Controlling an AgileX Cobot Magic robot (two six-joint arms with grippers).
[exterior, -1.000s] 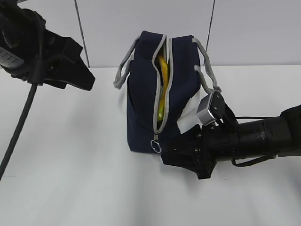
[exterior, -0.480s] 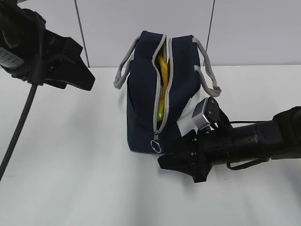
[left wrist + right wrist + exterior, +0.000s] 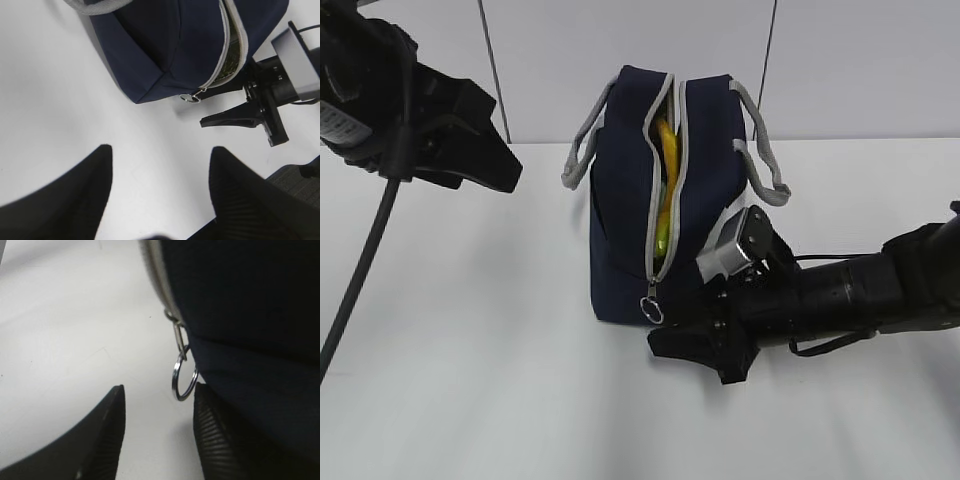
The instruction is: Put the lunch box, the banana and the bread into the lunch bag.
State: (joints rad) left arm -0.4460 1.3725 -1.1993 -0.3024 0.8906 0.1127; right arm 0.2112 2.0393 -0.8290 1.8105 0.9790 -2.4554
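Lunch bag (image 3: 625, 230): upright mid-table, zipper parted along top and front.
Banana (image 3: 665, 185): yellow, inside the gap.
Ring pull (image 3: 184, 380): hangs at bag's bottom edge, just beside one finger.
Right gripper (image 3: 672, 340): jaws apart, empty, low by bag's front corner.
Left gripper (image 3: 157, 200): spread, empty, over bare table (image 3: 470, 380).

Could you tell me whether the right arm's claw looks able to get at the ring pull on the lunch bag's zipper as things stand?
Probably yes. The right claw is open with the ring pull hanging free just ahead of its fingertips, beside the lunch bag. Nothing sits between them.
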